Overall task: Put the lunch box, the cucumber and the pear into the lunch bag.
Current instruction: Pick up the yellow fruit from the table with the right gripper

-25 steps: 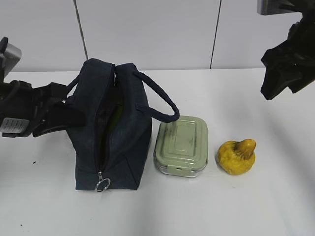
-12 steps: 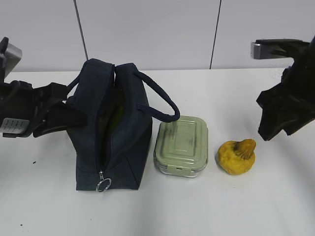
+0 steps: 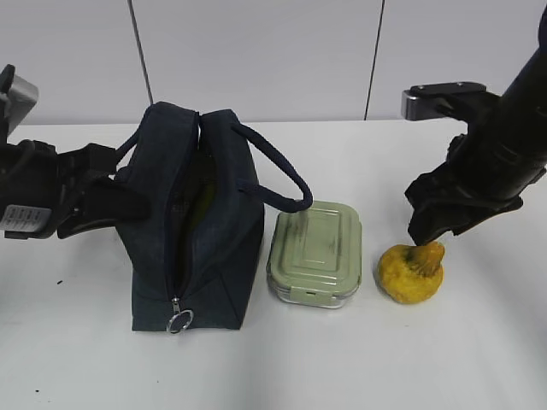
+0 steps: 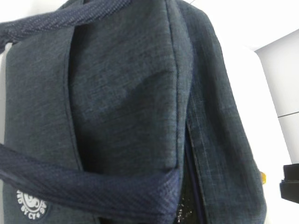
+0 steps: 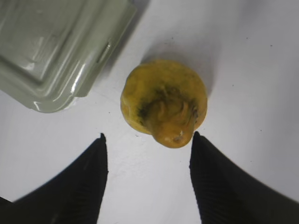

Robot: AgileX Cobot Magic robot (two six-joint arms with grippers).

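Observation:
The dark navy lunch bag (image 3: 201,239) stands at the left with its zipper open; it fills the left wrist view (image 4: 126,93). A strip of green, seemingly the cucumber (image 3: 202,195), shows inside the opening. My left gripper (image 3: 107,192) is at the bag's left handle (image 4: 93,186), which runs into it and hides the jaws. The sage-green lunch box (image 3: 314,254) lies right of the bag. The yellow pear (image 3: 412,272) lies right of the box. My right gripper (image 3: 425,235) hangs open just above the pear (image 5: 163,100), whose neck lies near the right fingertip; the gripper (image 5: 148,135) is empty.
The white table (image 3: 479,359) stretches in front of and to the right of the objects. The bag's right handle (image 3: 282,179) droops over the lunch box's far left corner. A white wall stands behind the table.
My right arm has come down and to the left from the upper right, until its open gripper hangs over the pear. The left arm, bag, lunch box and pear have not moved.

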